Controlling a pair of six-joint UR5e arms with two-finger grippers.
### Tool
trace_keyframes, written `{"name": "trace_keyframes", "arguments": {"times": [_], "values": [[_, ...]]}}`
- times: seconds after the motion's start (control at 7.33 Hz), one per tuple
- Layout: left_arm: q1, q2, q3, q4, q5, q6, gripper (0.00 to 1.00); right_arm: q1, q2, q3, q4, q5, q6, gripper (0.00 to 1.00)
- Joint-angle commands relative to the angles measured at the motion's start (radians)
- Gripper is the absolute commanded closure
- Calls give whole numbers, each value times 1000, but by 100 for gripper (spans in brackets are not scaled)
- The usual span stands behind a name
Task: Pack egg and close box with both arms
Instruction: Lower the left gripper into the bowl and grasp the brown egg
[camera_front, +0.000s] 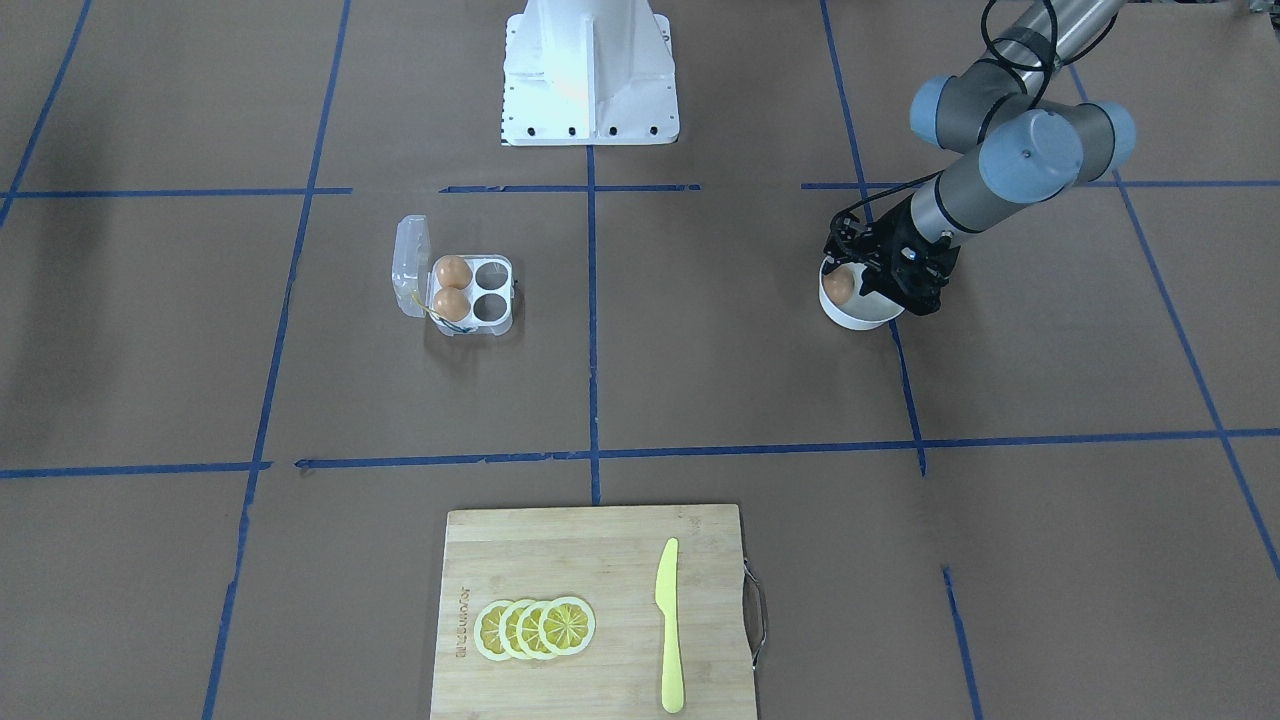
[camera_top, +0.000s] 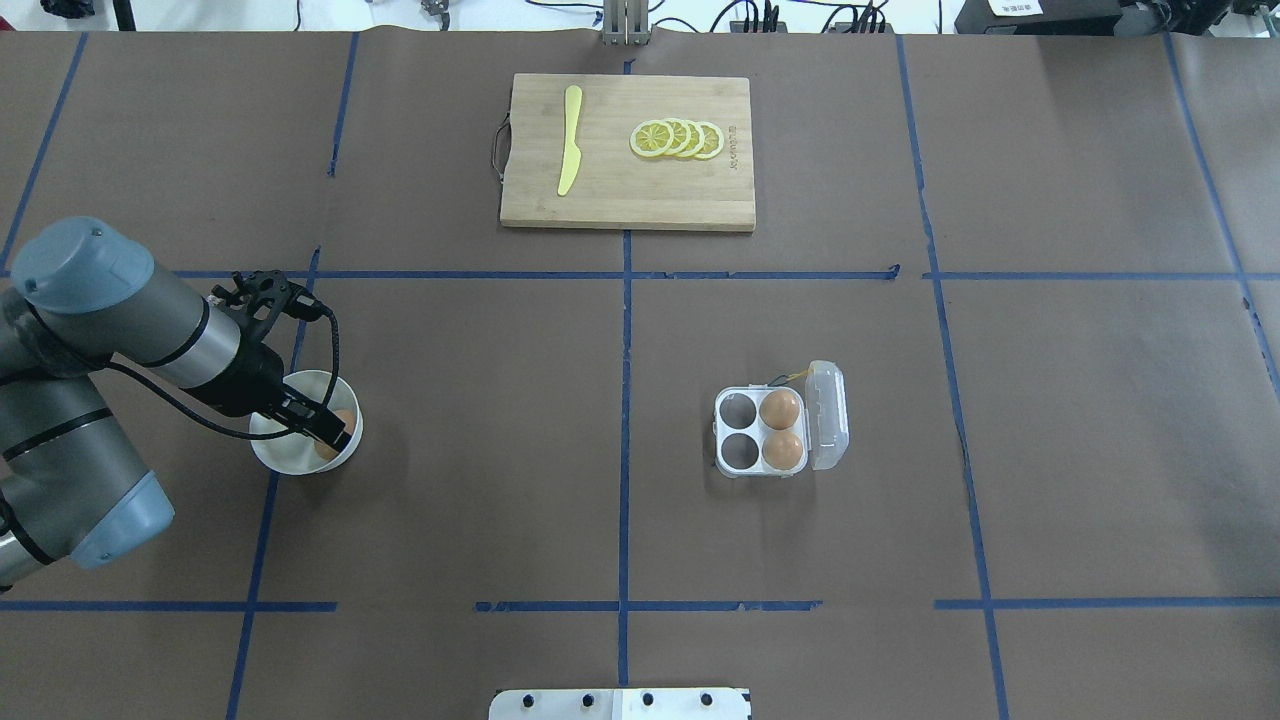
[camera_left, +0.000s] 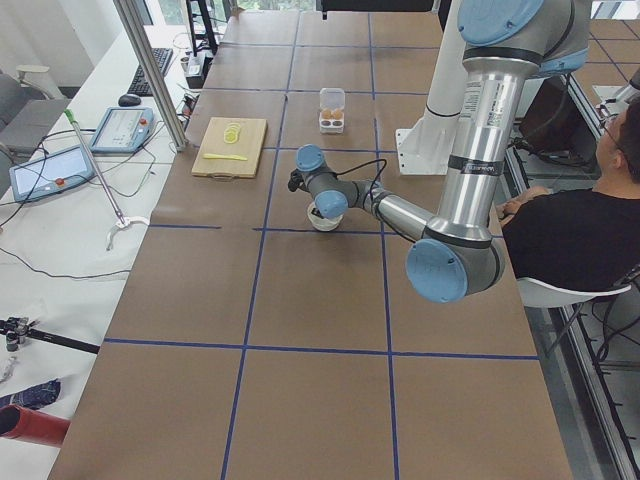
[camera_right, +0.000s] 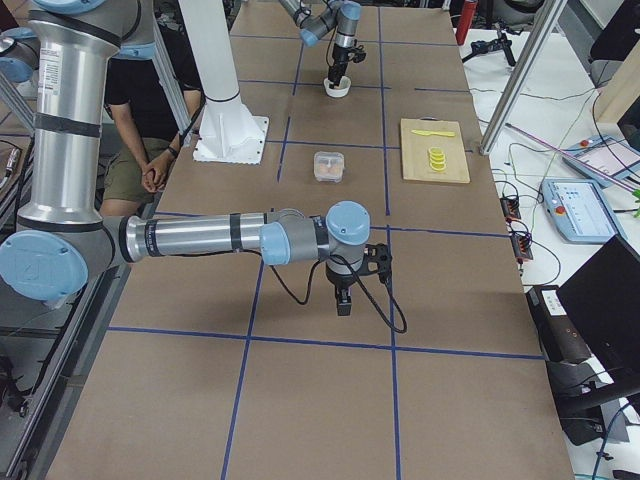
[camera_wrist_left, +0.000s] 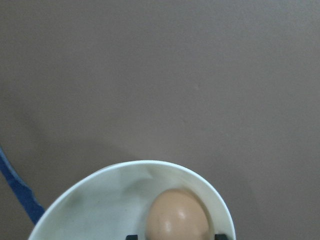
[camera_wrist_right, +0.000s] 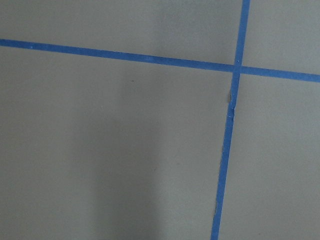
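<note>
Reaching into bowl (camera_top: 285, 455): left gripper (camera_top: 328, 432) fingers spread either side of egg (camera_wrist_left: 177, 217), seemingly not yet clamped. Box (camera_top: 738, 470) well apart, lid (camera_top: 828, 415) open, two cells (camera_top: 741, 408) filled, two empty. Right gripper (camera_right: 343, 300) hovers over table (camera_top: 500, 400); finger state cannot be told. Packing and closing remain.

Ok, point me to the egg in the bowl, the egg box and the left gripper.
egg (camera_wrist_left: 177, 216), left wrist view, its rounded top.
box (camera_top: 760, 432), overhead view, tray centre between the cells.
left gripper (camera_top: 335, 432), overhead view, midway between its fingertips.

Egg (camera_wrist_left: 177, 216) half below wrist-view edge
</note>
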Motion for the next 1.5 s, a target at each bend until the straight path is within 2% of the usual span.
{"name": "trace_keyframes", "arguments": {"times": [0.0,0.41,0.68,0.95,1.36], "values": [[1,-5,4,2,4,2,40,0,0,-3,0,0,4,0],[1,-16,15,3,7,3,40,0,1,-12,0,-2,0,0],[1,-14,14,5,56,3,40,0,2,-13,0,-2,0,0],[1,-8,13,5,59,3,41,0,2,-13,0,-2,1,0],[4,-4,12,8,59,5,59,0,3,-13,0,0,4,0]]}}
